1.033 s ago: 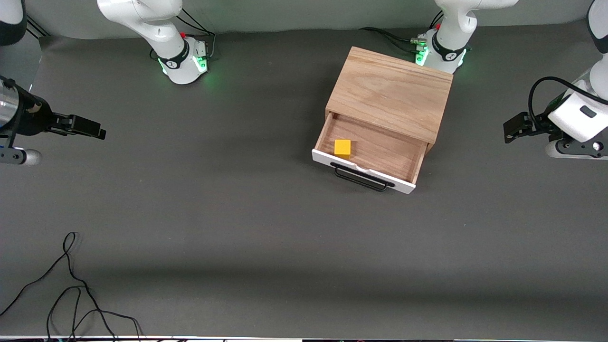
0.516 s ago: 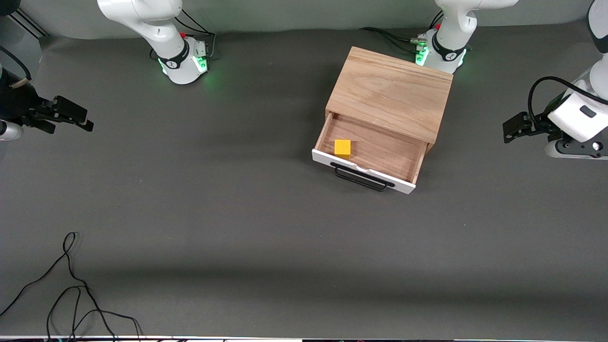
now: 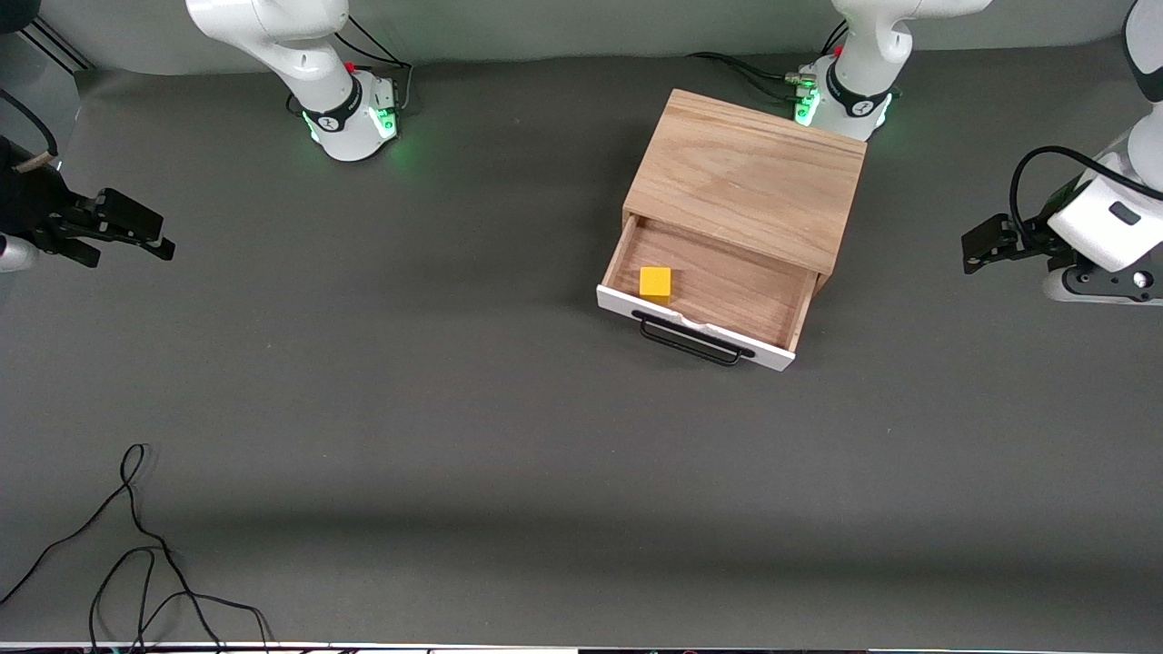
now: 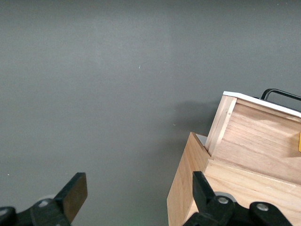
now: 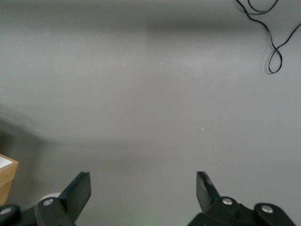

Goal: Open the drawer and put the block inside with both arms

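The drawer [image 3: 618, 302] stands pulled out of the oak box [image 3: 750, 173], its white front and black bar handle [image 3: 695, 341] toward the front camera. The yellow block [image 3: 654, 282] rests inside the drawer, in the corner toward the right arm's end, close to the white front. My right gripper [image 3: 150, 233] hangs open over bare table at the right arm's end, nothing between its fingers [image 5: 80, 190]. My left gripper [image 3: 974, 254] waits open and empty at the left arm's end, beside the box. In the left wrist view the drawer's wooden side [image 4: 254, 141] shows.
A loose black cable [image 3: 136, 545] lies on the grey mat near the front edge at the right arm's end, also seen as a cable loop [image 5: 273, 52]. The two arm bases [image 3: 350, 118] stand along the table's edge by the robots.
My right gripper has drawn back toward the right arm's end of the table and a little toward the bases. The left arm, drawer and block have not moved.
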`<state>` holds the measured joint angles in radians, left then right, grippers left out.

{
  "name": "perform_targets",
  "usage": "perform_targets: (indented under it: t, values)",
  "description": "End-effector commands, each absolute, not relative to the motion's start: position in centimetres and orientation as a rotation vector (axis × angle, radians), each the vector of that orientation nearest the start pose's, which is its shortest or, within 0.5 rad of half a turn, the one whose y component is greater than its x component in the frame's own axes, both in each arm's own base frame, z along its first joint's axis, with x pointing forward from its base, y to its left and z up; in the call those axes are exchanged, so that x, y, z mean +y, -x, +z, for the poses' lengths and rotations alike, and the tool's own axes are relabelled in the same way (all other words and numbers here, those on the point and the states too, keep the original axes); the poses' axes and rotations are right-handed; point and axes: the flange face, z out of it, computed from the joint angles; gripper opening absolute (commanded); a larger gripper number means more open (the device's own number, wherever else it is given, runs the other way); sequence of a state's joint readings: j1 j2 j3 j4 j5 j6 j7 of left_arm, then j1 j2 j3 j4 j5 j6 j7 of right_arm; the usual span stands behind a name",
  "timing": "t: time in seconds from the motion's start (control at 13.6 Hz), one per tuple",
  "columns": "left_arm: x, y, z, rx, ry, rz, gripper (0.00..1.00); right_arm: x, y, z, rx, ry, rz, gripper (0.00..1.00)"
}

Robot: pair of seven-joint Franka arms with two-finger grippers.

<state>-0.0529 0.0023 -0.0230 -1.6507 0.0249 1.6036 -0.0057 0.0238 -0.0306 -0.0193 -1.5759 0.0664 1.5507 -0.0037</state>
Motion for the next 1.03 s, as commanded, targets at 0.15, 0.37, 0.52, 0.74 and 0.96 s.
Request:
perform_targets:
  t: [0.15, 0.37, 0.52, 0.74, 0.96]
  values:
    - [-4.0, -55.2, 59.4, 0.137, 3.12, 0.085, 1.0, 1.2, -54.8, 63.7, -0.079, 3.137, 0.005, 0.99]
    - [-4.0, -55.1, 59.5, 0.137, 3.12, 0.083, 1.0, 1.4, -54.9, 63.6, -0.101, 3.144, 0.01, 0.99]
    - [-4.0, -55.2, 59.4, 0.135, 3.12, 0.085, 1.0, 1.4, -54.6, 63.5, -0.099, 3.144, 0.038, 1.0]
    - [-4.0, -55.2, 59.4, 0.137, 3.12, 0.083, 1.0, 1.7, -54.5, 63.4, -0.101, 3.144, 0.048, 0.99]
    - [-3.9, -55.2, 59.5, 0.133, 3.121, 0.081, 1.0, 2.1, -54.5, 63.4, -0.118, 3.145, 0.048, 1.0]
